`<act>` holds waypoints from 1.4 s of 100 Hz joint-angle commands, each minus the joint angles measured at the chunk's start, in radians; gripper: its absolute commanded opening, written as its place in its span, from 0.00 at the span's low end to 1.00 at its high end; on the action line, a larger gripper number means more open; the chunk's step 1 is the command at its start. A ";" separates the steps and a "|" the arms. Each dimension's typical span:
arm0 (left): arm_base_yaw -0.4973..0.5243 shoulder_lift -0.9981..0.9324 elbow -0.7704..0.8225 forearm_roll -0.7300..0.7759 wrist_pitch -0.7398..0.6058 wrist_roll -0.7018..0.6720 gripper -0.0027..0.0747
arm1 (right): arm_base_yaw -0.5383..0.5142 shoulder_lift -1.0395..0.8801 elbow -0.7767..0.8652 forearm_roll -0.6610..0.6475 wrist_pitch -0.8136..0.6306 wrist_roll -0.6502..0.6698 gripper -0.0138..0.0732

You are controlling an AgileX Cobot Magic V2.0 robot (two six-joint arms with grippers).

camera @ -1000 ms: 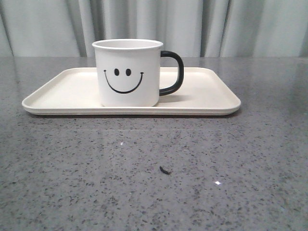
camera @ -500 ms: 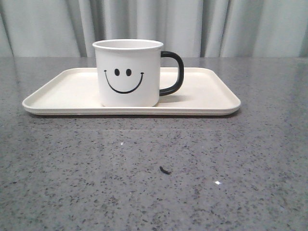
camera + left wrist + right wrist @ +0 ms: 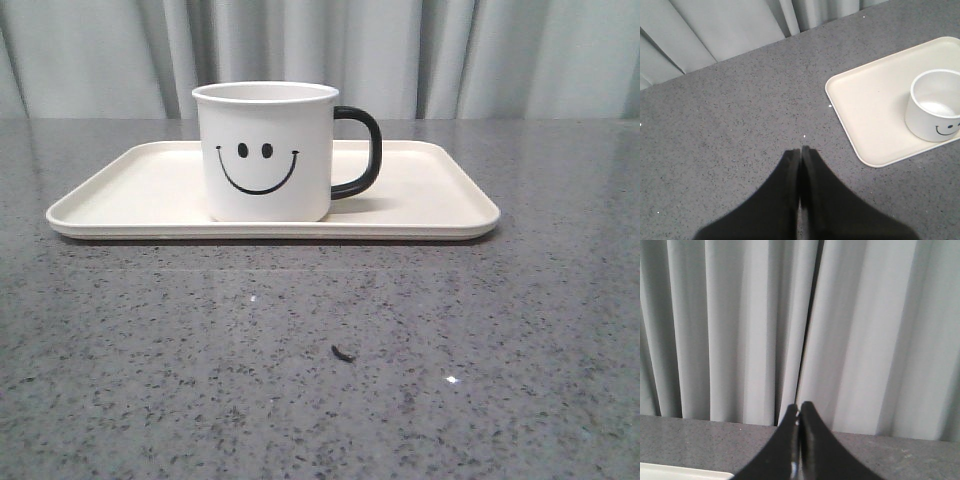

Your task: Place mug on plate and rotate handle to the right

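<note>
Table [image 3: 320, 380]: grey speckled stone, spanning the front view, bearing everything below. Curtain [image 3: 320, 55]: pale, pleated, hanging behind the table's far edge. Plate [image 3: 130, 195]: cream, rectangular, low-rimmed, lying flat toward the back of the table, long side facing the camera. Mug [image 3: 265, 150]: white, standing upright on the plate, slightly left of its middle, smiley facing the camera. Handle [image 3: 362, 150]: black loop, pointing to the right in the front view. Left gripper [image 3: 800, 152]: fingers pressed together, holding nothing, hovering over bare table well apart from the plate's near corner. Right gripper [image 3: 799, 412]: fingers likewise together and empty, aiming at the curtain above the table's far edge, only a sliver of plate showing at the frame's lower corner. Fleck [image 3: 343, 353]: small dark scrap lying on the table in front of the plate, well apart from it. Judging both parts of the task as looking done; doing the remaining step well probably meaning keeping both arms well away, disturbing neither mug nor plate, leaving the handle as set.
</note>
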 commanded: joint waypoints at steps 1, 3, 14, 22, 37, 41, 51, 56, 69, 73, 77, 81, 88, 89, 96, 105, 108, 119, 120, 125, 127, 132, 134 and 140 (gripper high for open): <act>-0.003 -0.040 0.042 0.003 -0.108 -0.032 0.01 | -0.005 -0.032 0.046 0.000 -0.130 0.004 0.09; -0.003 -0.050 0.062 0.003 -0.119 -0.032 0.01 | -0.005 -0.040 0.063 0.000 -0.135 0.004 0.09; -0.003 -0.102 0.161 0.003 -0.173 -0.034 0.01 | -0.005 -0.074 0.132 -0.002 -0.135 0.003 0.09; -0.003 -0.136 0.218 0.003 -0.212 -0.052 0.01 | -0.005 -0.087 0.164 -0.003 -0.125 0.003 0.09; -0.003 -0.167 0.287 0.003 -0.252 -0.059 0.01 | -0.005 -0.089 0.179 -0.003 -0.058 0.003 0.09; -0.003 -0.168 0.291 0.003 -0.252 -0.059 0.01 | -0.005 -0.089 0.179 -0.003 -0.040 0.003 0.09; -0.003 -0.168 0.291 0.002 -0.271 -0.059 0.01 | -0.005 -0.089 0.180 -0.003 -0.020 0.003 0.09; -0.003 -0.168 0.291 0.000 -0.283 -0.059 0.01 | -0.005 -0.089 0.180 -0.003 -0.019 0.003 0.09; -0.003 -0.168 0.291 -0.014 -0.297 -0.059 0.01 | -0.005 -0.089 0.180 -0.003 -0.019 0.003 0.09; -0.003 -0.168 0.291 -0.014 -0.297 -0.059 0.01 | -0.005 -0.089 0.180 -0.003 -0.019 0.003 0.09; -0.003 -0.168 0.291 -0.014 -0.297 -0.059 0.01 | -0.005 -0.089 0.180 -0.003 -0.019 0.003 0.09; -0.003 -0.168 0.291 -0.015 -0.297 -0.059 0.01 | -0.005 -0.089 0.180 -0.003 -0.019 0.003 0.09; -0.003 -0.168 0.291 -0.015 -0.288 -0.059 0.01 | -0.005 -0.089 0.180 -0.003 -0.019 0.003 0.09; -0.003 -0.168 0.291 -0.015 -0.286 -0.059 0.01 | -0.005 -0.089 0.180 -0.003 -0.019 0.003 0.09; -0.003 -0.168 0.291 -0.015 -0.286 -0.059 0.01 | -0.005 -0.089 0.180 -0.003 -0.019 0.003 0.09; -0.003 -0.168 0.291 -0.015 -0.286 -0.059 0.01 | -0.005 -0.089 0.180 -0.003 -0.019 0.003 0.09; -0.003 -0.168 0.291 -0.015 -0.286 -0.059 0.01 | -0.005 -0.089 0.180 -0.003 -0.019 0.003 0.09; -0.003 -0.163 0.291 -0.015 -0.286 -0.059 0.01 | -0.005 -0.089 0.180 -0.003 -0.019 0.003 0.09; -0.003 -0.163 0.291 -0.015 -0.286 -0.059 0.01 | -0.005 -0.089 0.180 -0.003 -0.019 0.003 0.09; -0.003 -0.162 0.291 -0.015 -0.286 -0.059 0.01 | -0.005 -0.089 0.180 -0.003 -0.019 0.003 0.09; -0.003 -0.162 0.291 -0.015 -0.286 -0.059 0.01 | -0.005 -0.089 0.180 -0.003 -0.019 0.003 0.09; -0.003 -0.162 0.291 -0.015 -0.286 -0.059 0.01 | -0.005 -0.089 0.180 -0.003 -0.019 0.003 0.09; -0.003 -0.162 0.291 -0.015 -0.286 -0.059 0.01 | -0.005 -0.089 0.180 -0.003 -0.019 0.003 0.09; -0.003 -0.162 0.291 -0.007 -0.286 -0.059 0.01 | -0.005 -0.089 0.180 -0.003 -0.019 0.003 0.09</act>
